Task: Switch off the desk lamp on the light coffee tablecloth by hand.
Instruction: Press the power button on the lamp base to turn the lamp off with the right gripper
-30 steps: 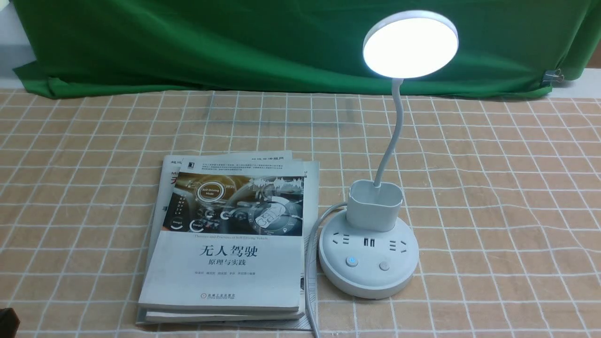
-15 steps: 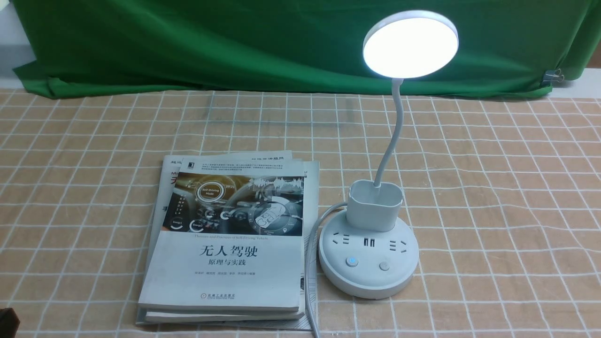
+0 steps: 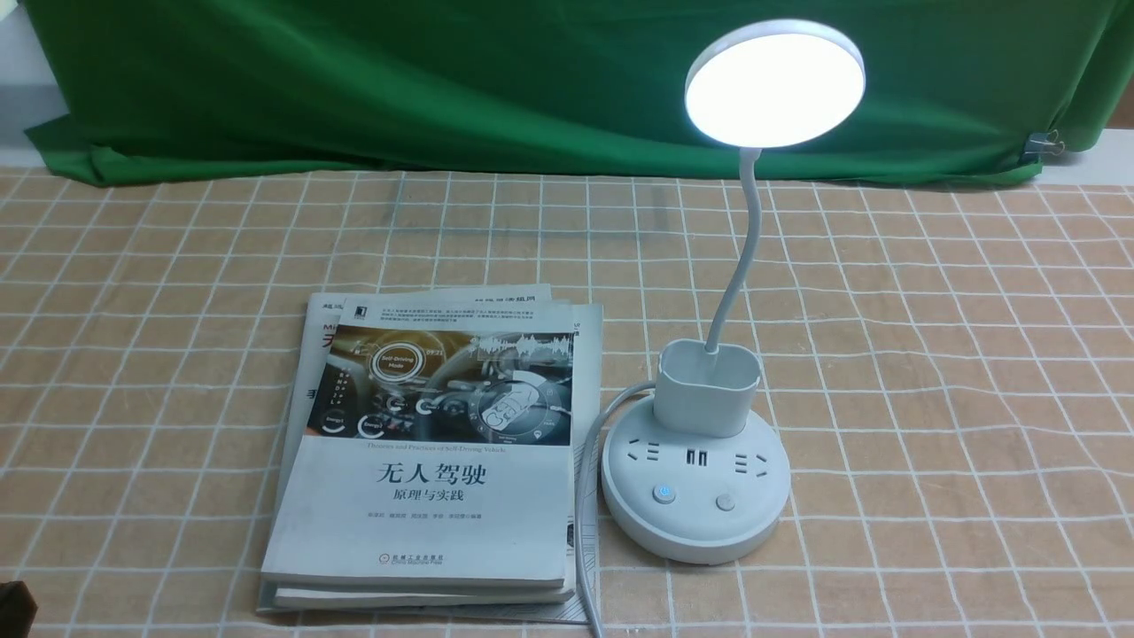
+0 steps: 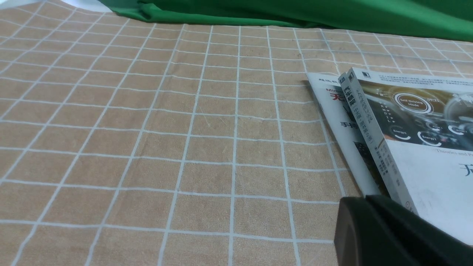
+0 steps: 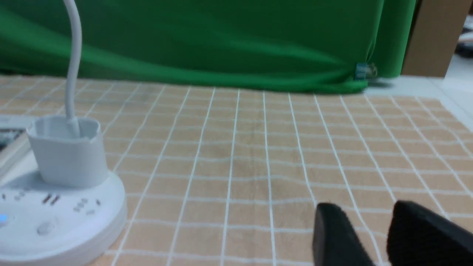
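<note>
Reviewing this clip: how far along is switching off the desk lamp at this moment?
Done: nothing; the head of the desk lamp glows and a base button shows blue. In hand: the right gripper, open and empty, is over the light coffee tablecloth, beside the base and clear of it. Left: reach the base, press its switch, see the head go dark.

front camera is looking down over the tablecloth; low wrist cameras are sharing its books and desk lamp.
</note>
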